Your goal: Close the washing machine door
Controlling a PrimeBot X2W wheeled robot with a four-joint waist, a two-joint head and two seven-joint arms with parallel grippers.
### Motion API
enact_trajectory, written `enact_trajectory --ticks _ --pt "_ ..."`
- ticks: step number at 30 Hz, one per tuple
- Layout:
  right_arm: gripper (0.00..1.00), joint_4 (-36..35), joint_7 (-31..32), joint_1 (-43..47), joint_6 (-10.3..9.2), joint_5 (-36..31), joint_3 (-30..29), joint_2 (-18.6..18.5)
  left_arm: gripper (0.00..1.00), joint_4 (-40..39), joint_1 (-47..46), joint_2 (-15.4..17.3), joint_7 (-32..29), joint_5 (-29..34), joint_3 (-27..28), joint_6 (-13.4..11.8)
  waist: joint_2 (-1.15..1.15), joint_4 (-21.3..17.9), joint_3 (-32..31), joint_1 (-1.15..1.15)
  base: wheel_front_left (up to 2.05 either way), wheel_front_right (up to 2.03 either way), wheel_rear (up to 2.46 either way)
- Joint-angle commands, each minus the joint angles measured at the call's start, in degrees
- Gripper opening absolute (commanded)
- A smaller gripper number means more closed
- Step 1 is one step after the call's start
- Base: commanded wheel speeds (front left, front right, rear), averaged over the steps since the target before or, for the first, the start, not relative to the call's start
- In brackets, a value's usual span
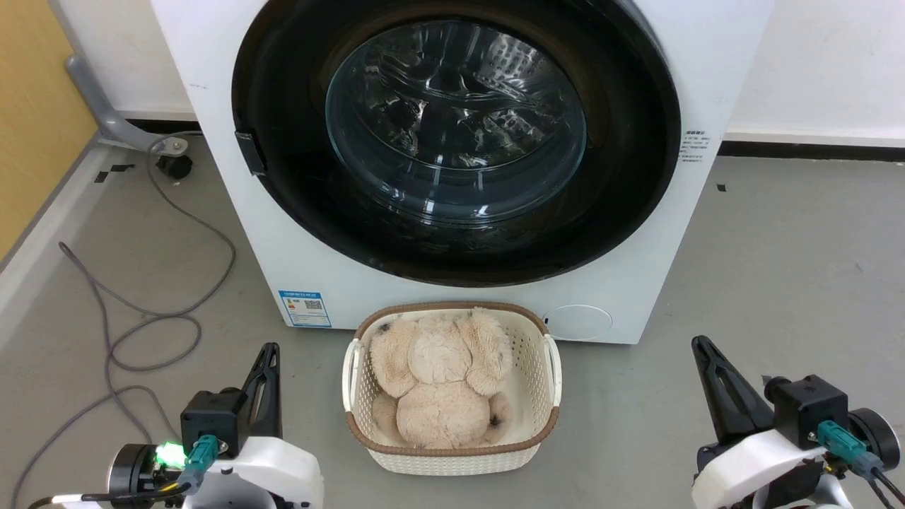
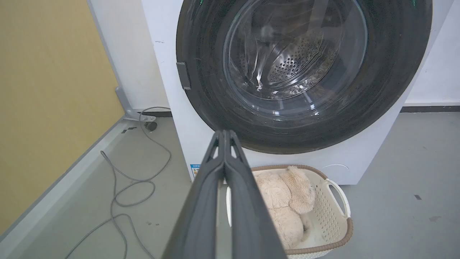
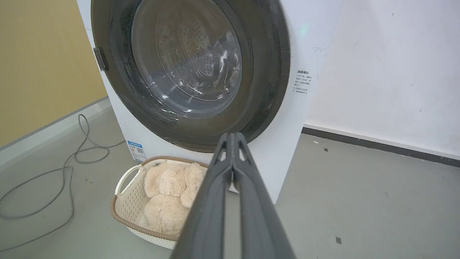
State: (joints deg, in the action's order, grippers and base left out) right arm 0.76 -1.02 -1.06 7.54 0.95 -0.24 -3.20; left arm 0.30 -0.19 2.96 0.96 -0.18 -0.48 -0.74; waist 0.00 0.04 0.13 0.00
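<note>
Grey floor (image 1: 778, 268), washing machine door (image 1: 456, 134) flush.

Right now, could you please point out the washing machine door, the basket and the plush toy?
washing machine door (image 1: 456, 127), head view, centre glass
basket (image 1: 452, 461), head view, front wall
plush toy (image 1: 440, 396), head view, back

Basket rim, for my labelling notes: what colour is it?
Brown, on the cream perforated plastic basket; clearest in the head view.

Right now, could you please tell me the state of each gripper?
Left gripper: closed, holding nothing.
Right gripper: closed, holding nothing.
</note>
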Motion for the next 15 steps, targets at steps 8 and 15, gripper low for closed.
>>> enact_trajectory --ticks 8,15 --pt "0.0 -0.76 1.02 1.06 -0.05 -0.95 0.24 0.33 0.0 -0.3 0.19 -0.08 -0.96 0.18 0.48 0.74 0.0 -0.04 -0.13 0.0 0.0 0.0 0.0" --pt "0.0 -0.76 1.02 1.06 -0.05 -0.95 0.24 0.33 0.0 -0.3 0.19 -0.08 -0.96 0.18 0.48 0.74 0.0 -0.04 -0.13 0.0 0.0 0.0 0.0"
